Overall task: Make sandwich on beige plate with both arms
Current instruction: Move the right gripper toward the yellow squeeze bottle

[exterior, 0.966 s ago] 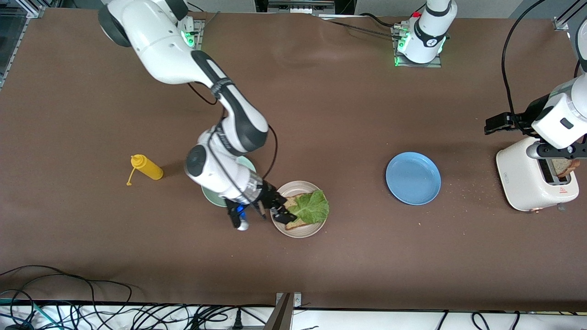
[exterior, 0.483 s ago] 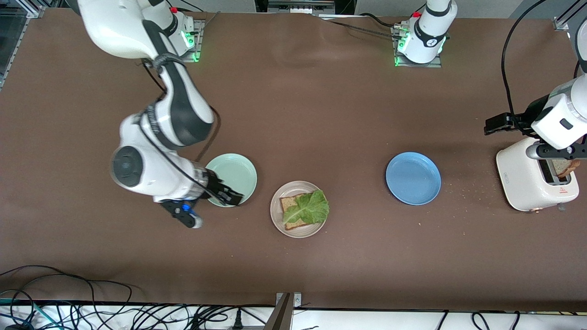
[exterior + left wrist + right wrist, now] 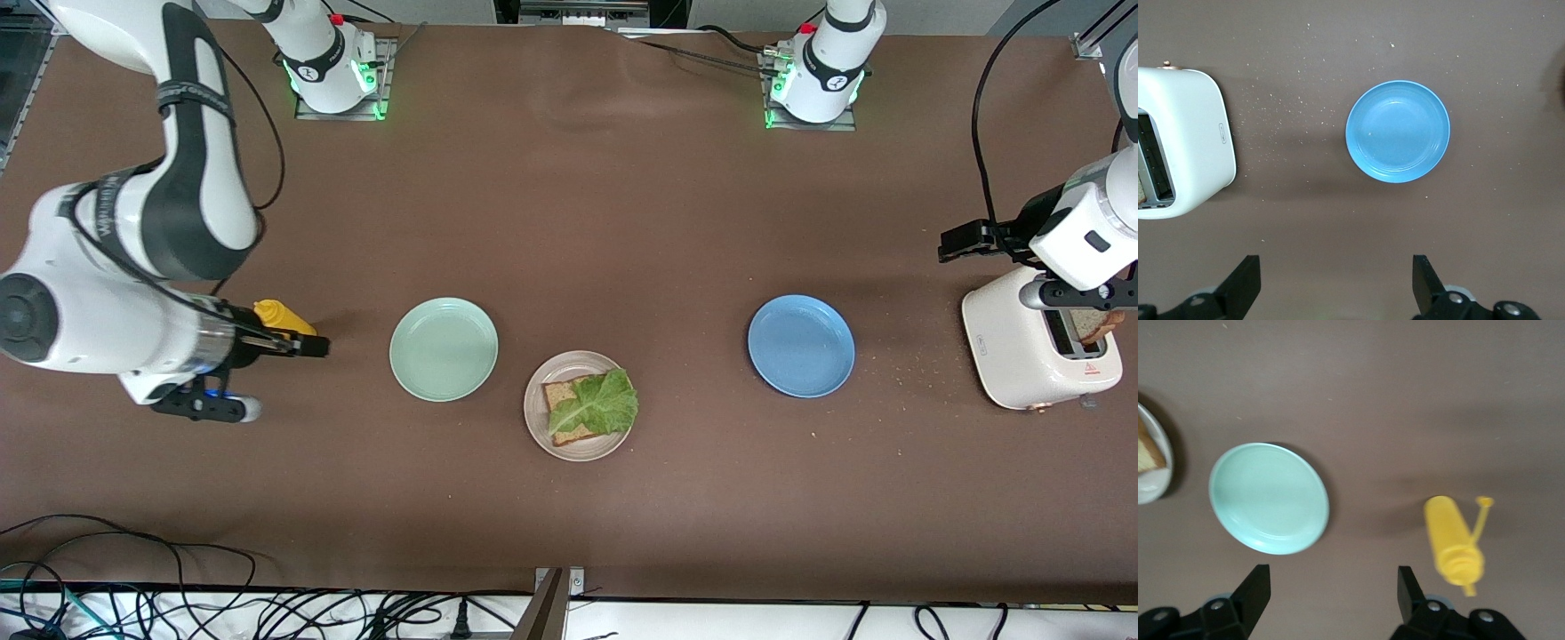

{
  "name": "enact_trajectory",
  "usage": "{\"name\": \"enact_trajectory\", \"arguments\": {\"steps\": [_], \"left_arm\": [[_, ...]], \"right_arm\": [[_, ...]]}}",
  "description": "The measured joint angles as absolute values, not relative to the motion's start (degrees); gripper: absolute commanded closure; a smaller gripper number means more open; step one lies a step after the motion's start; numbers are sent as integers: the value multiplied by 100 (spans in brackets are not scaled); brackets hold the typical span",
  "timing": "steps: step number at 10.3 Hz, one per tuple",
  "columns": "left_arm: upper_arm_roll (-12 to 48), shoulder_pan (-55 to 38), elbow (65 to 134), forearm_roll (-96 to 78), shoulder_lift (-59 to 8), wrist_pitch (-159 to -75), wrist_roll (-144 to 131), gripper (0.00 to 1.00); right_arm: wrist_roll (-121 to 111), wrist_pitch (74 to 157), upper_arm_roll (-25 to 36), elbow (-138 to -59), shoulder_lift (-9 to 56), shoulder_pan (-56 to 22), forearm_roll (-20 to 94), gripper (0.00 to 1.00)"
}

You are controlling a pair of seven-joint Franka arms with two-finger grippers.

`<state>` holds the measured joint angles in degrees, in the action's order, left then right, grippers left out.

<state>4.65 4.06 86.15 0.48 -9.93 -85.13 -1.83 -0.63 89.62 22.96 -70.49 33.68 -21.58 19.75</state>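
Both my empty grippers are gaping, right gripper (image 3: 307, 345) hovering by the mustard bottle (image 3: 283, 322), left gripper (image 3: 1337, 283) near the toaster (image 3: 1031, 351); bread slice and lettuce (image 3: 597, 402) sitting on the beige plate (image 3: 544, 433), I am judging the top slice next.

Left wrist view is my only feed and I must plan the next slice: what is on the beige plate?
Observer: The beige plate holds one bread slice with a lettuce leaf on top; there is no second slice.
Operator: Where is that plate?
Observer: Between the mint-green plate and the blue plate, nearer to the front camera than both.
Operator: Is the right gripper in the way?
Observer: No. The right gripper is open and empty, up over the table by the yellow squeeze bottle, toward the right arm's end.
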Motion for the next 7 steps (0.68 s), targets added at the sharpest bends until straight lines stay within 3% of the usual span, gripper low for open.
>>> {"name": "enact_trajectory", "arguments": {"steps": [3, 7], "left_arm": [[464, 407, 8616, 48, -994, -8514, -183, 0], [465, 405, 8615, 48, -995, -8516, -183, 0]], "right_arm": [[-2358, 9066, 3158, -7736, 3165, -2133, 1988, 15], [-4906, 10241, 3479, -9299, 2792, -2092, 2431, 16]]}}
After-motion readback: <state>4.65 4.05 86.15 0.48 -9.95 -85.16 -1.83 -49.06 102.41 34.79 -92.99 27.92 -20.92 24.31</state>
